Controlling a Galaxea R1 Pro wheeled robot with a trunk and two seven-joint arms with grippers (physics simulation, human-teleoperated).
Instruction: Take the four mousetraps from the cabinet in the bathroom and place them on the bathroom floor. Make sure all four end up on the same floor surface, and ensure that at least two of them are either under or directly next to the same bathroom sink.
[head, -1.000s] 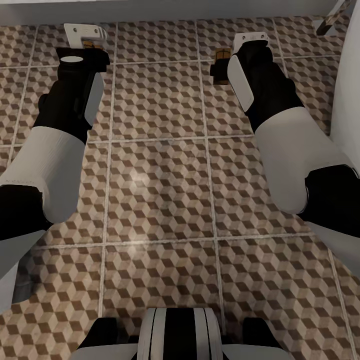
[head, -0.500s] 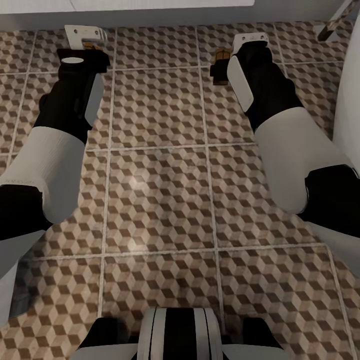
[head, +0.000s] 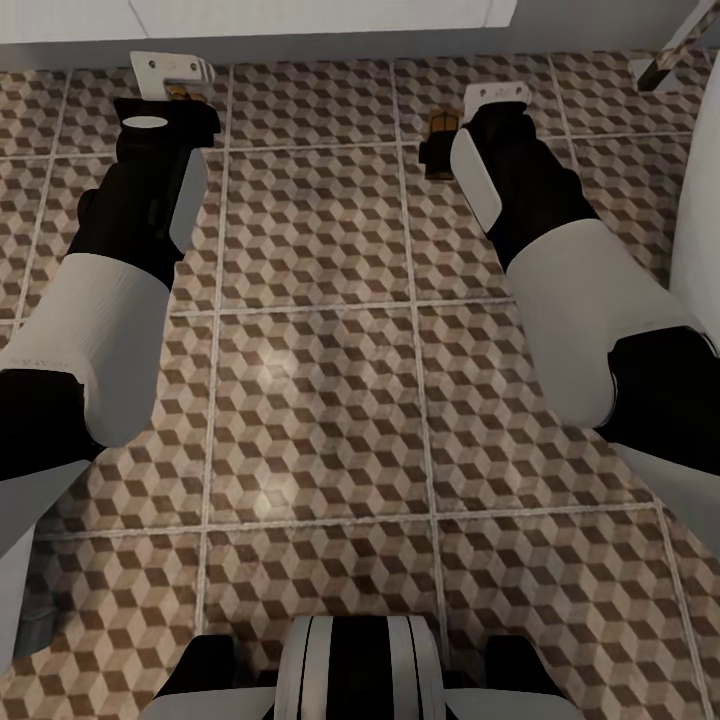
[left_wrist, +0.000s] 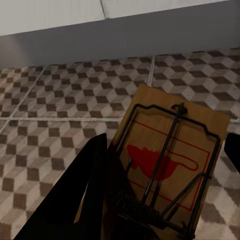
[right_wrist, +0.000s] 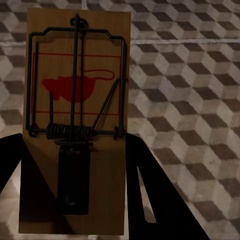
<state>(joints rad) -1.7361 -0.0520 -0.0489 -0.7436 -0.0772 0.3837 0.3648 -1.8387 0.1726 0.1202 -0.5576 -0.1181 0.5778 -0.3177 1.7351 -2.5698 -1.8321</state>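
Left gripper (head: 172, 72) clamped on a mousetrap (left_wrist: 167, 165), arm stretched forward and down from the shoulder, black forearm pointing toward the white unit base (head: 300, 20) at the far edge of the tiles. Trap board sits between the dark fingers (left_wrist: 95, 195), wire bar and red mouse print facing up, held above the bathroom floor (head: 320, 380) near that white base. Right gripper (head: 492, 95) likewise closed on a second mousetrap (right_wrist: 77, 100), arm reaching forward, angled inward. That trap pokes out beside the wrist in the head view (head: 440, 135), over a grout line. White curved fixture (head: 700, 200) at far right.
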